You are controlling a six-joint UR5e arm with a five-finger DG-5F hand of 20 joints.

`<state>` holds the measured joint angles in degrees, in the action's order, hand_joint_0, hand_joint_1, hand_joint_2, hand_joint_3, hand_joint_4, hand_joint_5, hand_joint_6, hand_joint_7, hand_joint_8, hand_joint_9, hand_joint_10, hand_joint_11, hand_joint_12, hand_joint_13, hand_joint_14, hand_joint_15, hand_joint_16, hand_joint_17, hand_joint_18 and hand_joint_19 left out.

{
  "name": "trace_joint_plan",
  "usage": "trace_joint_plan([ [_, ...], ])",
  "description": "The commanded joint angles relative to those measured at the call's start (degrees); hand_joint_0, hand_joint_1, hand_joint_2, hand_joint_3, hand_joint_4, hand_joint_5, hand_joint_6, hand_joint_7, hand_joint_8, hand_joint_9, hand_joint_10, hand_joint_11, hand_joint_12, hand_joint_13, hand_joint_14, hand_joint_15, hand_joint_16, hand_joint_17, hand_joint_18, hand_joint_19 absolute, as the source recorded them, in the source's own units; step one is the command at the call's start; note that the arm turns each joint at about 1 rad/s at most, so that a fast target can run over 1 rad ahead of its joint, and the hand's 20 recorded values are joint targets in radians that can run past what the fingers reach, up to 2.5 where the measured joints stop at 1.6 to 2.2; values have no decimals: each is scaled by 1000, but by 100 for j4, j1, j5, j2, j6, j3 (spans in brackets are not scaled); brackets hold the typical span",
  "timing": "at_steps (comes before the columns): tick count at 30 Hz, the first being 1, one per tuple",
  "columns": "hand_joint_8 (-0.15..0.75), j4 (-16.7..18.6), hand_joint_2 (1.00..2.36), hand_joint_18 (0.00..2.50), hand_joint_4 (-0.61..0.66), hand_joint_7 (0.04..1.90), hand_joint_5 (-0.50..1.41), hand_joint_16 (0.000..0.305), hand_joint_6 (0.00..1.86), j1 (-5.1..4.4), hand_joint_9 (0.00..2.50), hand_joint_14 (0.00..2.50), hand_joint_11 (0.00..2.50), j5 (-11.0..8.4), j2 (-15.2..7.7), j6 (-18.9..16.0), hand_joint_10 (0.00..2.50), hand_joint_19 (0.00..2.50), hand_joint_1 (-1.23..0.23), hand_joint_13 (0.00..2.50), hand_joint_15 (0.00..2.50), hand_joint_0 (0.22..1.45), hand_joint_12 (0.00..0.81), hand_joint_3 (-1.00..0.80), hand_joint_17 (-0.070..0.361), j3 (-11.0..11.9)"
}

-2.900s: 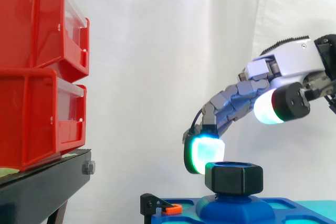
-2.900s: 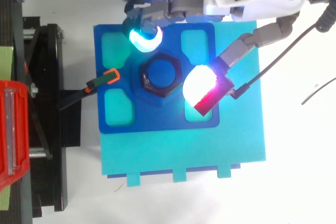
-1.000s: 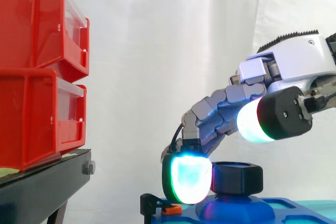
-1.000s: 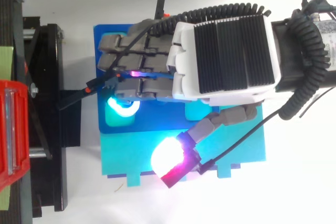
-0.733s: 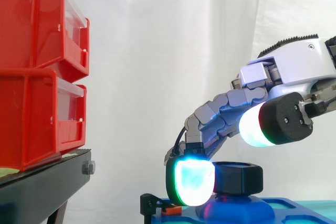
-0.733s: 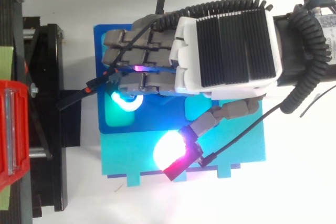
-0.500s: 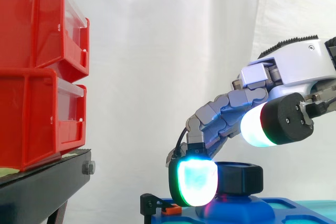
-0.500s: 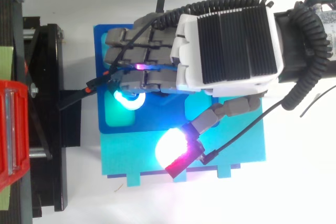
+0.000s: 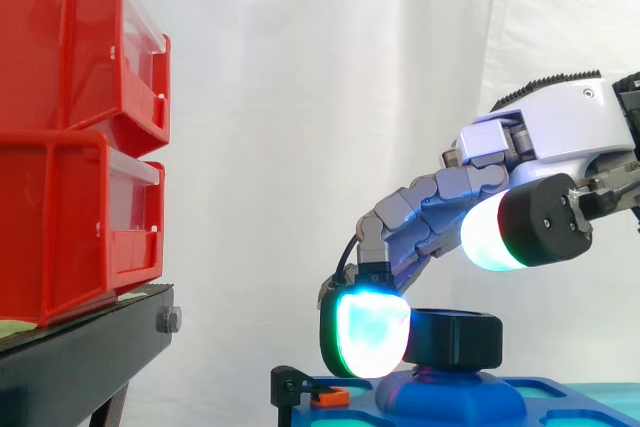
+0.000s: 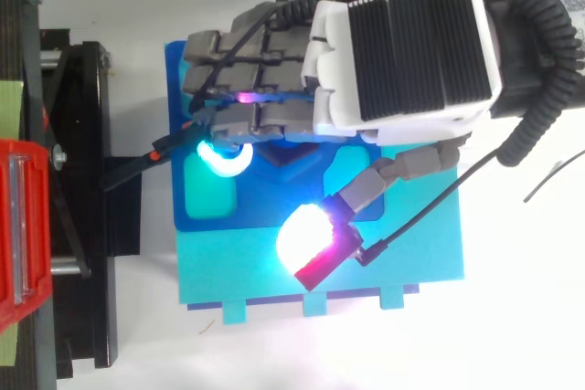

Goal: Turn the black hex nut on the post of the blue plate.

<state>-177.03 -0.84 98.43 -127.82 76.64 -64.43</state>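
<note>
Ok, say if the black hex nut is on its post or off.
On: black hex nut sits level atop the raised post of the blue plate.

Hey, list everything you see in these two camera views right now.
red bins: two, red, stacked on the stand at left
stand: one, black, under the bins
blue plate: one, blue, on the base
base: one, teal, beneath the plate
black hex nut: one, black, on the plate's post
clamp: one, black with orange tip, plate's left edge
curtain: one, white, behind
hand: one, grey-white, fingers curled over the nut
</note>
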Motion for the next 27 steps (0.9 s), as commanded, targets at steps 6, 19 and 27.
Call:
trace_joint_plan([
  [6, 275, 55, 1000, 349, 320, 1016, -141, 55, 504, 93, 394, 1, 0, 124, -6, 53, 0, 380, -213, 320, 44, 469, 366, -500, 124, 0],
  [19, 275, 28, 1000, 351, 316, 1015, -141, 55, 504, 295, 394, 1, 0, 414, -6, 115, 0, 379, -219, 323, 48, 472, 364, -500, 123, 0],
  [27, 275, 19, 1000, 351, 327, 1012, -141, 55, 504, 454, 395, 0, 0, 625, 3, 132, 0, 380, -221, 327, 42, 474, 364, -500, 123, -9],
])
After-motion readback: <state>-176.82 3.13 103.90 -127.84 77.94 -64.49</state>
